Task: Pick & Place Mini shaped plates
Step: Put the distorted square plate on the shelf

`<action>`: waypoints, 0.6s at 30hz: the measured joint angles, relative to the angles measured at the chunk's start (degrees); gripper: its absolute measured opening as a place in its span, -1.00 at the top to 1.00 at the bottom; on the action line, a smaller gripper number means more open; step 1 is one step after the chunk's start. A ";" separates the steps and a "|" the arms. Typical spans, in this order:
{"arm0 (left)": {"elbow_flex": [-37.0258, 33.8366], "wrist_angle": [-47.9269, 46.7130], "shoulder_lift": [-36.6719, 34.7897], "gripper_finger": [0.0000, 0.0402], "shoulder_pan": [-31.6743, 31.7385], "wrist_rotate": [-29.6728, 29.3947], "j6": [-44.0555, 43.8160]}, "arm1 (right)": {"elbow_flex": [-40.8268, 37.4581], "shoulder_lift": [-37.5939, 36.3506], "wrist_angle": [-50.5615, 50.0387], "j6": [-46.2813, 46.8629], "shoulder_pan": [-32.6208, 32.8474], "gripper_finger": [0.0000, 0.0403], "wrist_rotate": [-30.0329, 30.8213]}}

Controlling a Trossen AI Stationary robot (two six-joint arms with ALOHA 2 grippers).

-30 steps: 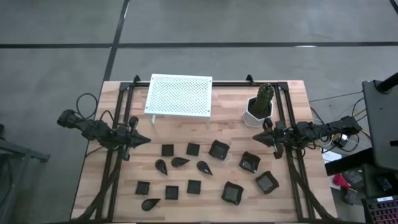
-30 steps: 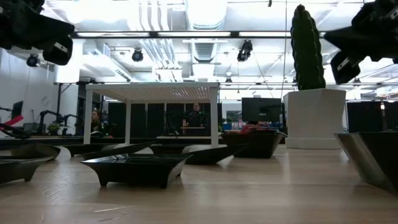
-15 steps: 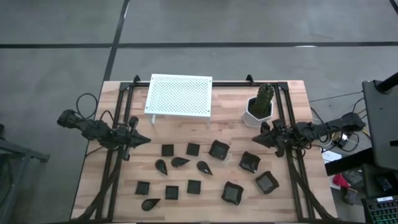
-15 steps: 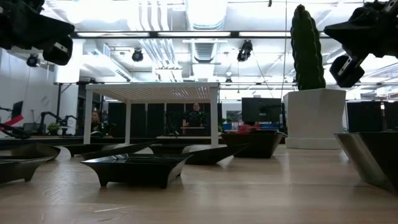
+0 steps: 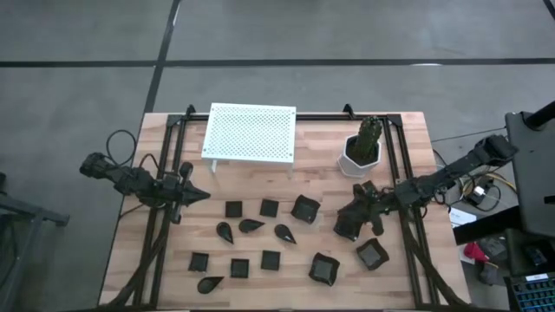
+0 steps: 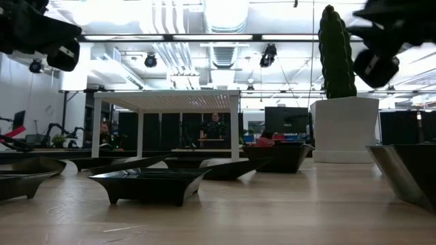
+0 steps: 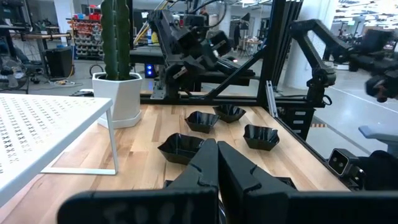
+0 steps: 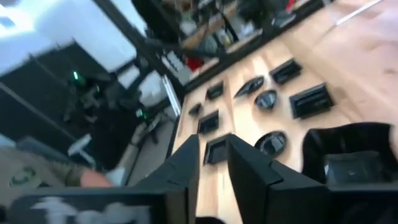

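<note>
Currently the right gripper (image 5: 349, 218) is positioned over the right half of the table (image 5: 408, 130), directly above a raised-rim square plate (image 5: 345, 227); from the high view the gripper covers most of that plate, and contact cannot be confirmed. In the right wrist view the fingers (image 8: 185, 168) stand slightly apart with a narrow gap between them, and nothing is gripped. Two further raised-rim squares lie nearby: one (image 5: 373, 253) just beside the gripper toward the front edge, one (image 5: 304, 208) just beside it toward the table centre. A fourth (image 5: 324, 268) lies nearer the front.

The remaining mini shaped plates occupy the table centre: small flat squares (image 5: 234, 209) and teardrop shapes (image 5: 251, 225) in loose rows, well apart from the right gripper.

The left gripper (image 5: 201, 196) waits at the left side of the table, fingers closed together and empty, near the closest flat square.

A white perforated rack (image 5: 250, 133) and a cactus pot (image 5: 361, 155) stand at the back. No legible writing or brand marks are visible.
</note>
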 joint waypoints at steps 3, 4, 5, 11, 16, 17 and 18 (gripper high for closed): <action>0.00 -0.01 0.00 1.00 -0.01 -0.01 -0.01 | 8.07 5.30 -10.28 0.82 1.77 0.47 -0.45; -0.01 -0.01 0.00 1.00 -0.01 -0.02 -0.01 | 10.74 6.97 -14.87 1.52 2.41 0.45 -0.49; 0.00 -0.02 0.00 1.00 0.00 -0.01 -0.01 | 13.56 8.77 -19.35 2.30 3.12 0.43 -0.55; 0.00 0.00 0.00 1.00 0.00 -0.02 -0.02 | 29.12 19.11 -43.70 10.87 7.02 0.44 -0.55; 0.00 -0.02 0.00 1.00 0.00 -0.01 0.00 | 39.75 28.72 -59.81 16.95 10.15 0.49 -0.63; 0.00 -0.02 0.00 1.00 0.00 0.00 -0.01 | 41.62 30.69 -61.94 17.67 10.59 0.50 -0.70; 0.00 -0.02 0.00 1.00 -0.01 -0.01 0.00 | 43.43 32.72 -63.99 18.09 10.97 0.50 -0.70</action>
